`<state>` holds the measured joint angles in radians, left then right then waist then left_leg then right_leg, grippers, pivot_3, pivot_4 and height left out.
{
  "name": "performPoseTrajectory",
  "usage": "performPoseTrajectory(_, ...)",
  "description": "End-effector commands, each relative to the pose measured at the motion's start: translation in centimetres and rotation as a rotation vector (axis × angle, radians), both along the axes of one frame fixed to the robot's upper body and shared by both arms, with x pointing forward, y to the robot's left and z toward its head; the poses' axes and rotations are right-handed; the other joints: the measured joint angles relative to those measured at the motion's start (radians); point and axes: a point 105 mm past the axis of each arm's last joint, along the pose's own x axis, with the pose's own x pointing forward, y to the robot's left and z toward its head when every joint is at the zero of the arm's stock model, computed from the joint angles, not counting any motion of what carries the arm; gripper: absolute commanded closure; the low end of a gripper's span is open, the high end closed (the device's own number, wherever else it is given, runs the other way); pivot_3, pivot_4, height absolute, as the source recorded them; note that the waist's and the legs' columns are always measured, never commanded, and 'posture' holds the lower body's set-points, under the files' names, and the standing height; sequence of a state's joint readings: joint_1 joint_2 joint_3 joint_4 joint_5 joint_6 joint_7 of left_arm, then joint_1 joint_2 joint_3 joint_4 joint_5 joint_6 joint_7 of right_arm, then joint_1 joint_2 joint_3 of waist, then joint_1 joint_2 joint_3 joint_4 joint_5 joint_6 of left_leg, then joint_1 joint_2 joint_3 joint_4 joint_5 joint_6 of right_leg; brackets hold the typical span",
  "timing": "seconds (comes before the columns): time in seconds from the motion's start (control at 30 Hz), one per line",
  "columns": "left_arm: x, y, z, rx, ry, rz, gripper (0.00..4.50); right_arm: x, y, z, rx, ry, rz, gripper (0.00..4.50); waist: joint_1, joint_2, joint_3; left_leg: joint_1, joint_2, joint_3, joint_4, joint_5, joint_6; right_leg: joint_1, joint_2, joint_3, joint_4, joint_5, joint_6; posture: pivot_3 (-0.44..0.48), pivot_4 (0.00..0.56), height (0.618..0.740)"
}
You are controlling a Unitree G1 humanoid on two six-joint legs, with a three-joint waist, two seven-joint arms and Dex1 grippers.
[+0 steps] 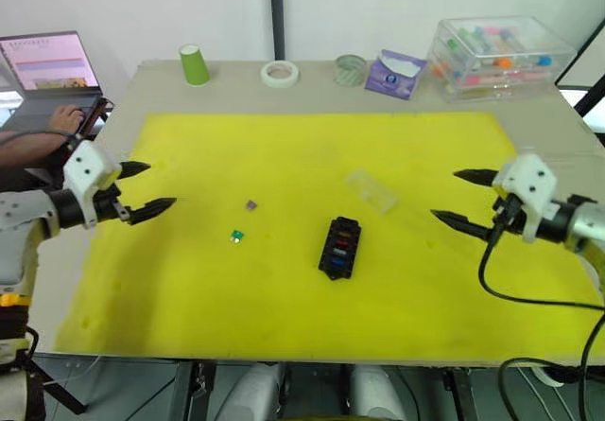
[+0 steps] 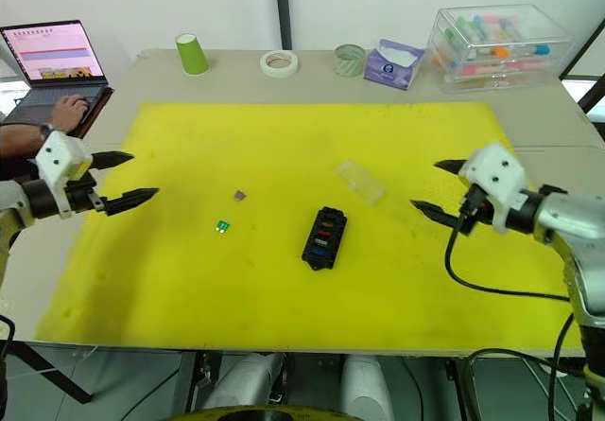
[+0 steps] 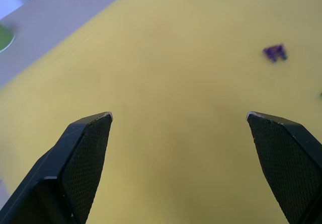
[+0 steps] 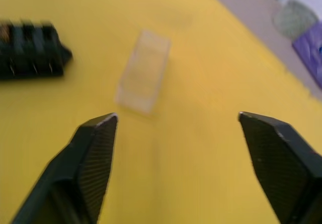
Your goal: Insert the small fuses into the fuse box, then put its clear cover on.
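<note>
The black fuse box [image 1: 339, 248] lies near the middle of the yellow mat [image 1: 284, 147] with several coloured fuses in its slots. A purple fuse [image 1: 251, 205] and a green fuse [image 1: 236, 237] lie loose on the mat to its left. The clear cover [image 1: 371, 189] rests on the mat behind and to the right of the box. My left gripper [image 1: 153, 188] hovers open over the mat's left side, empty. My right gripper [image 1: 458, 197] is open over the right side, empty, pointing toward the clear cover [image 4: 143, 72].
Along the table's back edge stand a green cup [image 1: 194, 64], two tape rolls [image 1: 280, 73], a purple tissue pack [image 1: 394, 73] and a large clear storage box [image 1: 496, 55]. At far left a person's hand [image 1: 64, 116] rests on a laptop [image 1: 49, 71].
</note>
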<state>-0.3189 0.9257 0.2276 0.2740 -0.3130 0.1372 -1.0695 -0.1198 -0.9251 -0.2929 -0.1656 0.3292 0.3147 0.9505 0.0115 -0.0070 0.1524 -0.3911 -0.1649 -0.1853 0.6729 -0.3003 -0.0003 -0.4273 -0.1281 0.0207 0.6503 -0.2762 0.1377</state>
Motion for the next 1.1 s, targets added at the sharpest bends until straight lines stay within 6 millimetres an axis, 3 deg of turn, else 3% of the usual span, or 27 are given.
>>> performPoseTrajectory(0.03, 0.1, 0.7, 1.5, 0.016, -0.073, 0.022, 0.0, 0.1, -0.8, 1.7, -0.006, -0.091, -0.016, 0.02, 0.0, 0.0, 0.0, 0.0, 0.0, 0.0, 0.0, 0.0, 0.0, 0.0, 0.0, 0.0, 0.0, 0.0, 0.0, 0.0, 0.15, 0.74)
performPoseTrajectory(0.17, 0.0, 1.0, 1.8, 0.02, -0.077, 0.031, 0.0, 0.4, -0.7, 2.5, 0.039, -0.103, -0.014, 0.02, -0.001, 0.001, 0.0, 0.0, 0.0, 0.0, 0.0, 0.0, 0.0, 0.0, 0.0, 0.0, 0.0, 0.0, 0.0, 0.0, 0.15, 0.74)
performPoseTrajectory(0.3, 0.0, -0.8, 3.1, -0.13, -0.032, -0.002, 0.0, 0.8, 2.3, 3.0, 0.108, -0.075, 0.08, 0.02, -0.004, 0.0, 0.0, 0.0, 0.001, 0.0, 0.0, 0.0, 0.0, 0.0, 0.0, 0.0, 0.0, 0.0, 0.0, 0.0, 0.15, 0.74)
performPoseTrajectory(0.47, -0.3, -3.9, 4.5, -0.49, 0.263, -0.057, 0.0, 0.1, 9.9, 5.0, 0.217, -0.033, 0.352, 0.02, -0.01, 0.0, 0.0, 0.0, 0.001, -0.001, 0.0, 0.0, 0.0, 0.0, 0.0, 0.001, 0.001, 0.0, 0.0, 0.0, 0.15, 0.74)
performPoseTrajectory(0.57, -1.1, -6.0, 4.2, -0.68, 0.593, -0.107, 0.0, -1.0, 14.6, 6.0, 0.278, 0.011, 0.502, 0.02, -0.019, 0.0, 0.0, 0.0, 0.001, -0.002, 0.0, 0.0, 0.0, -0.001, 0.001, 0.001, 0.001, 0.0, 0.0, 0.0, 0.15, 0.74)
performPoseTrajectory(0.73, 0.4, -8.2, 3.8, -0.887, 0.879, -0.114, 0.0, -1.5, 19.5, 5.2, 0.229, 0.022, 0.592, 0.02, -0.021, -0.001, 0.0, -0.001, 0.001, -0.004, 0.002, 0.0, -0.001, 0.0, 0.005, -0.001, 0.002, 0.0, 0.0, 0.0, 0.15, 0.74)
performPoseTrajectory(0.87, 1.7, -8.9, 1.8, -0.908, 0.972, -0.076, 0.0, -1.5, 20.9, 4.8, 0.239, 0.014, 0.599, 0.02, -0.03, -0.001, 0.0, -0.001, 0.001, -0.004, 0.002, 0.0, -0.001, -0.002, 0.005, 0.0, 0.004, 0.0, 0.0, 0.0, 0.15, 0.74)
performPoseTrajectory(1.1, 3.5, -9.6, -0.5, -0.905, 1.01, -0.035, 0.0, -1.3, 20.4, 4.4, 0.231, 0.015, 0.564, 0.02, -0.028, -0.001, 0.0, -0.002, 0.001, -0.004, 0.003, 0.0, -0.001, -0.004, 0.005, 0.0, 0.006, 0.0, -0.001, 0.0, 0.15, 0.74)
